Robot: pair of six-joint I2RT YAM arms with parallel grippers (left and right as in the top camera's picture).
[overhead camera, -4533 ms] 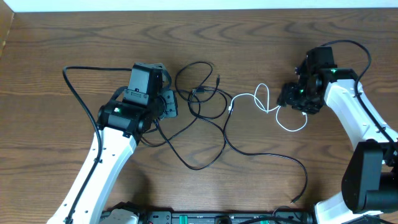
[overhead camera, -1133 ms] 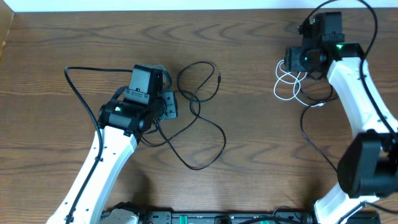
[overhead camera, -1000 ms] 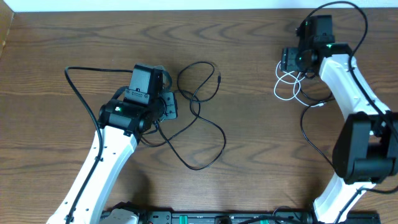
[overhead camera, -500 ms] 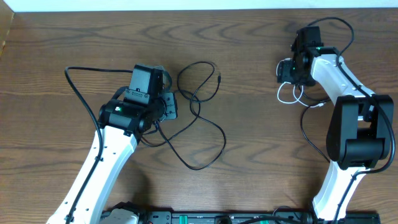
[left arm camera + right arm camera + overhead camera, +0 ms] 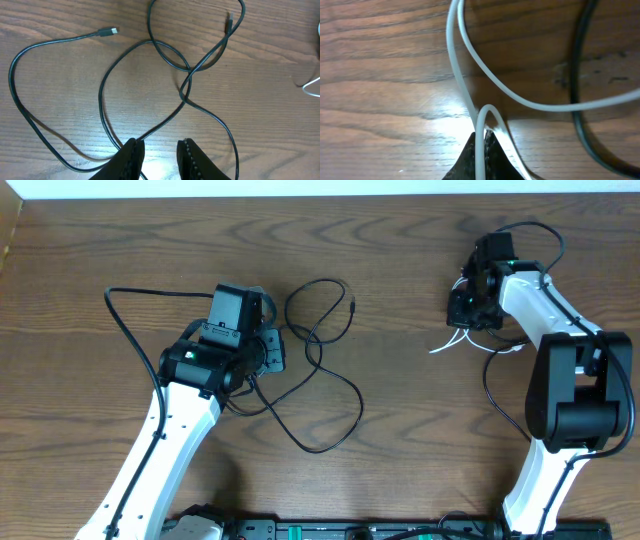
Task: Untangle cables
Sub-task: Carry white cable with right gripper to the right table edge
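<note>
Overhead has three cords: white cable (image 5: 447,344) over on the right of the bench (image 5: 420,440) with a black one right by it, another black cable (image 5: 187,80) sprawled left of centre. Right wrist view shows the right pincer (image 5: 482,142) clamped on a bend of the white one, down close to the wood. The left pincer (image 5: 160,157) has its fingers apart. A black strand runs right up to them, can't tell if it touches.

My take: carry the white one clear, low and slow, and let go without flicking it over the black cable just beside it. The black one left of centre crosses itself, so that loop looks like the next job.
</note>
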